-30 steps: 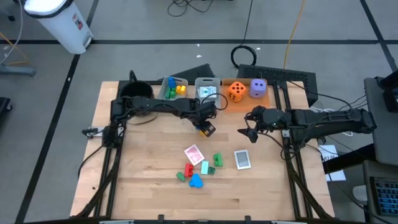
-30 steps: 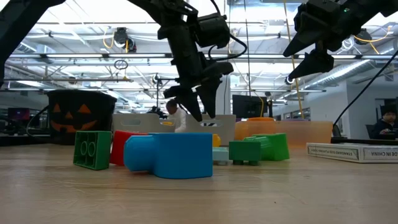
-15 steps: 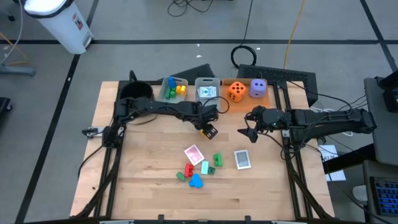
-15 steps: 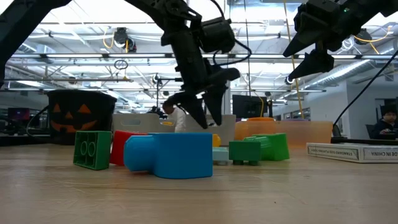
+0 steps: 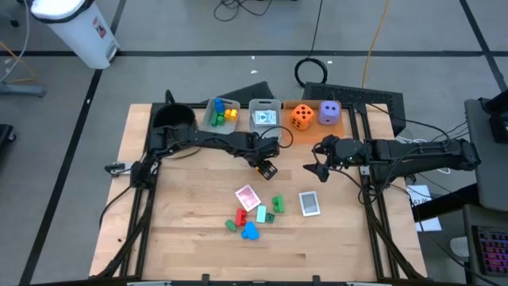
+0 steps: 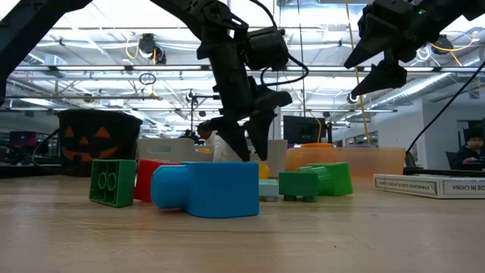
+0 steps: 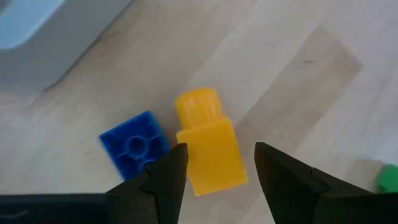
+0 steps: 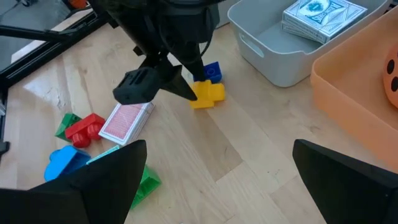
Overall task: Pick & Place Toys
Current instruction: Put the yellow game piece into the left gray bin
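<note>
Part done: some blocks, a card deck point(image 5: 266, 117) and both dice point(image 5: 302, 116) sit in the far bins, while the left hand point(image 7: 214, 165), fingers parted, straddles the yellow block point(image 7: 208, 146) on the bench point(image 5: 182, 222); the right hand point(image 5: 317, 168) hangs released, with the toy pile point(image 5: 250, 216) left.

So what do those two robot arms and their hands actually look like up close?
Both arms are black, built of slim jointed segments with black cables looping along them. Each ends in a hand, the left hand and the right hand, made of two flat, tapered black fingers with angular edges. Small pale markings show on the left hand.
</note>
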{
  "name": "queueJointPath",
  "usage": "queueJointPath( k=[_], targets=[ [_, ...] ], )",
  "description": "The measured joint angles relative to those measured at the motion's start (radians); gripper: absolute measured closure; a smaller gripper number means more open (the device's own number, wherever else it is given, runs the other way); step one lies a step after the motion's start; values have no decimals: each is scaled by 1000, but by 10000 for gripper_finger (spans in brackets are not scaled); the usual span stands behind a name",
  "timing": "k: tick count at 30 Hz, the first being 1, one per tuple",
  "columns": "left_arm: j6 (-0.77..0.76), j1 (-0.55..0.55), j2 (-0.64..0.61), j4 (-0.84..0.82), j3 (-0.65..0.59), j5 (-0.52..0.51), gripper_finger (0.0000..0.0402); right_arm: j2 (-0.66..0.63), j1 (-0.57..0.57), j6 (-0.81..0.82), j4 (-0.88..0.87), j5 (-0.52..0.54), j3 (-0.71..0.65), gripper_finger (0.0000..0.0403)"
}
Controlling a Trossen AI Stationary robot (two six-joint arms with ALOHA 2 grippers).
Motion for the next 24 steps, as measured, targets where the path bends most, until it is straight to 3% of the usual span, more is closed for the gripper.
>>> queueJointPath(
  k=[17, 24],
  targets=[
    [1, 1, 5, -6, -3, -3, 205, 0, 0, -2, 1, 0, 0, 3],
    [-10, 2, 5, 12, -3, 38, 236, 0, 0, -3, 1, 0, 0, 3]
  ],
)
